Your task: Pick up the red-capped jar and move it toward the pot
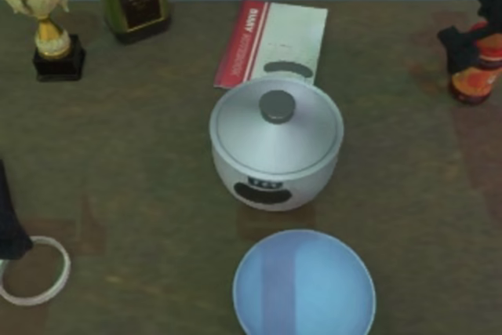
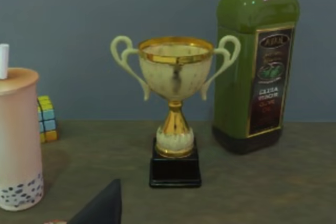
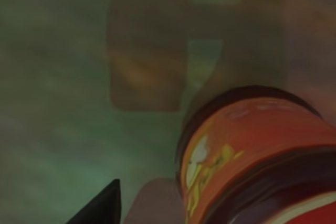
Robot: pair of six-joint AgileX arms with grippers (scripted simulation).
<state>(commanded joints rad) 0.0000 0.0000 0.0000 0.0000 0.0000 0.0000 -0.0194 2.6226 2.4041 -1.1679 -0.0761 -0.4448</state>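
My right gripper (image 1: 473, 43) was open at the red-capped jar (image 1: 475, 73) near the table's (image 1: 125, 162) far right edge, well apart from the lidded pot (image 1: 276, 143) at centre, while my left gripper (image 1: 11, 229), its fingers unreadable, sat parked at the left edge.

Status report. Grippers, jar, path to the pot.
Right gripper at red-capped jar, far right. Left arm parked at left edge. Bare table between jar and pot.
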